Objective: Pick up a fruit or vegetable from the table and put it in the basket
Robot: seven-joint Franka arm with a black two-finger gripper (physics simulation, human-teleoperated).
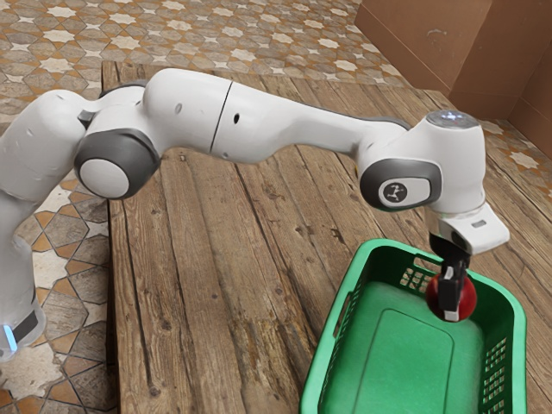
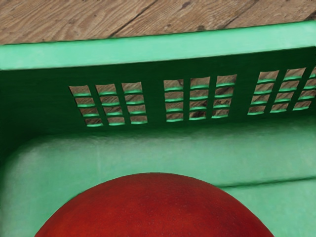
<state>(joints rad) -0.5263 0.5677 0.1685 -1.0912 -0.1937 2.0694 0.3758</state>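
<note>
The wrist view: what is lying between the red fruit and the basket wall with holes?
Bare green basket floor, with nothing on it, is seen between the red fruit and the basket wall in the wrist view.

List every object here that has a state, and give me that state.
Hand: shut on the red fruit, fingers pointing down.
Red fruit: gripped, over the basket's floor.
Green basket: upright, open at the top, on the table.
Arm: stretched out across the table.
</note>
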